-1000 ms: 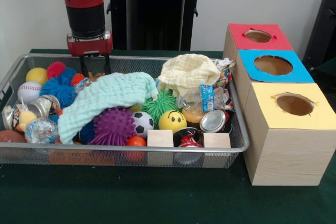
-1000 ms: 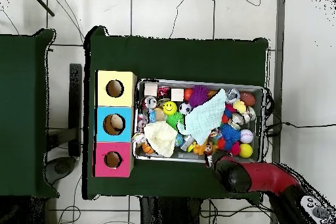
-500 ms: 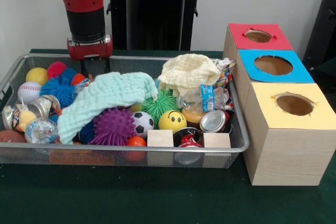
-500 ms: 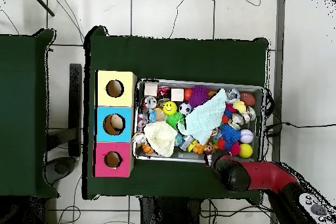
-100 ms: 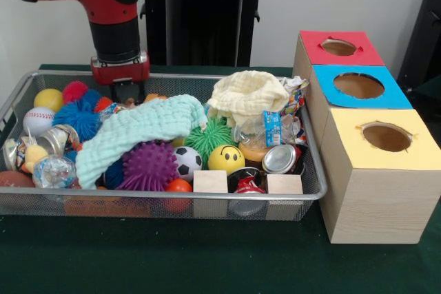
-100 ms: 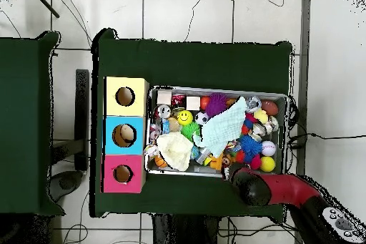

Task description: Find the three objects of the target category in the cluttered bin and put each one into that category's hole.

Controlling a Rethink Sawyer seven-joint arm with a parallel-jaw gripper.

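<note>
Gripper low at bin's far-left rim; mint cloth just near-right of it, long axis left-right; jaws' spread unclear.

My gripper hangs at the bin's back rim, upper left of the front frame. A cloth lies over the middle of the pile; a second cloth sits right of it, further back. Spiky ball, soccer ball and smiley ball line up in front, two wooden blocks against the front rim. Three boxes with holes stand right of the bin.
</note>
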